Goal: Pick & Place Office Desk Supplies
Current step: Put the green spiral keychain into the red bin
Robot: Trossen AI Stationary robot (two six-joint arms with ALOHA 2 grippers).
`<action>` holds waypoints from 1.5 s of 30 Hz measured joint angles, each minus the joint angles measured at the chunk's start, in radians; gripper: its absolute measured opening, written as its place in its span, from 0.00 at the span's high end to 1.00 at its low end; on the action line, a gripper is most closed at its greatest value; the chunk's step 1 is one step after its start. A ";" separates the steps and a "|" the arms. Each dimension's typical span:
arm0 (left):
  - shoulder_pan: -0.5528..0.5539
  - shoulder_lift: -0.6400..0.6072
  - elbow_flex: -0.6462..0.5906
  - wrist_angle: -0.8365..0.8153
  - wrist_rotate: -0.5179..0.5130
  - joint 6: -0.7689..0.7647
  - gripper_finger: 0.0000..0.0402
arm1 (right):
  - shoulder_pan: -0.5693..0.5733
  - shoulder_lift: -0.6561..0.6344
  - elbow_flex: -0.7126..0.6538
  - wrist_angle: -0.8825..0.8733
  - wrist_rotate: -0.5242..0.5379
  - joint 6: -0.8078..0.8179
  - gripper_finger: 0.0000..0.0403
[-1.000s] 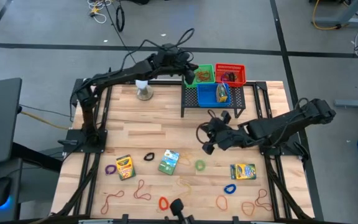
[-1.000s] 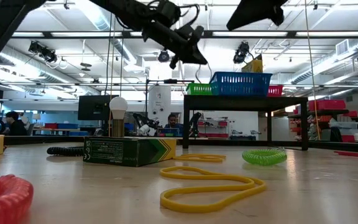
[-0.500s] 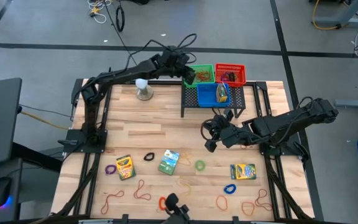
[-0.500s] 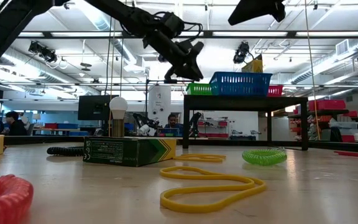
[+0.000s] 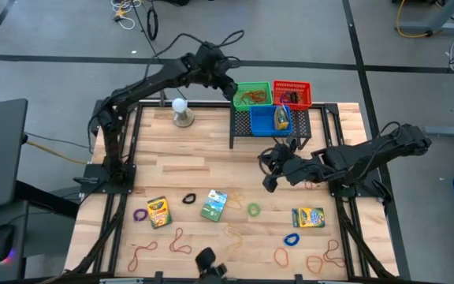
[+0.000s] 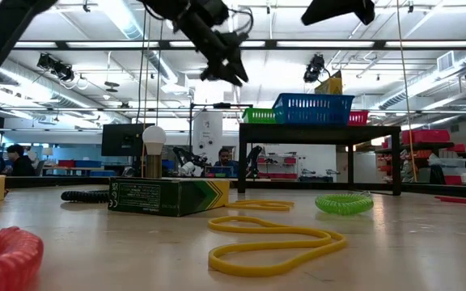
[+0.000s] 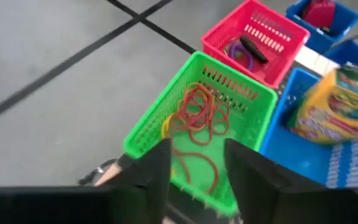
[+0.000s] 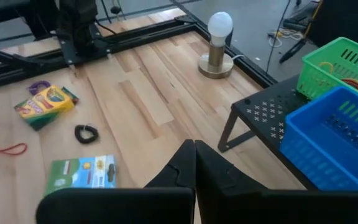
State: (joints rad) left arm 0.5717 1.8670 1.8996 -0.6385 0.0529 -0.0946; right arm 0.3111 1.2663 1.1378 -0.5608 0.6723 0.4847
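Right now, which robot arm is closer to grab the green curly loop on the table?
Probably the right gripper: it hangs high over the table, behind the green loop, fingers shut and empty. The left gripper is far off, open by the green basket.

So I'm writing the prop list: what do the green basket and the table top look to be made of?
Green basket: probably moulded plastic, judging by its glossy, uniformly bright walls with slotted openings. Table top: looks like wood, pale jointed planks with visible grain, smooth finish.

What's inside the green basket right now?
The green basket holds a tangle of reddish rubber bands and one yellow band. Its near corner is hidden behind the left gripper, whose jaws are open.
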 joint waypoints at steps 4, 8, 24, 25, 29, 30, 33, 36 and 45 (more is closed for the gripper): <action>-0.055 -0.085 -0.098 0.068 -0.002 0.051 0.87 | 0.000 -0.051 0.000 -0.054 -0.011 0.001 1.00; -0.124 -0.188 -0.323 0.297 0.003 0.023 0.98 | 0.000 -0.083 0.000 -0.089 -0.011 0.000 1.00; -0.524 -0.603 -1.122 0.754 -0.325 -0.220 0.98 | 0.000 -0.076 -0.196 0.262 -0.207 -0.004 1.00; -0.551 -0.616 -1.145 0.759 -0.354 -0.238 0.98 | 0.000 -0.076 -0.224 0.310 -0.223 0.005 1.00; -0.639 -0.643 -1.219 0.759 -0.419 -0.300 0.98 | 0.000 -0.076 -0.273 0.373 -0.269 0.066 1.00; -0.657 -0.646 -1.237 0.765 -0.430 -0.313 0.98 | 0.001 -0.076 -0.275 0.373 -0.280 0.083 1.00; -0.703 -0.646 -1.289 0.791 -0.469 -0.350 0.98 | 0.011 -0.076 -0.277 0.366 -0.283 0.095 1.00; -0.734 -0.646 -1.351 0.845 -0.482 -0.385 0.98 | 0.026 -0.076 -0.277 0.361 -0.284 0.106 1.00; -0.785 -0.646 -1.488 1.007 -0.516 -0.412 0.98 | 0.067 0.024 -0.161 0.107 -0.292 0.175 0.99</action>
State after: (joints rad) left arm -0.2135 1.2213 0.4118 0.3685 -0.4636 -0.5065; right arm 0.3784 1.2900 0.9769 -0.4533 0.3799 0.6600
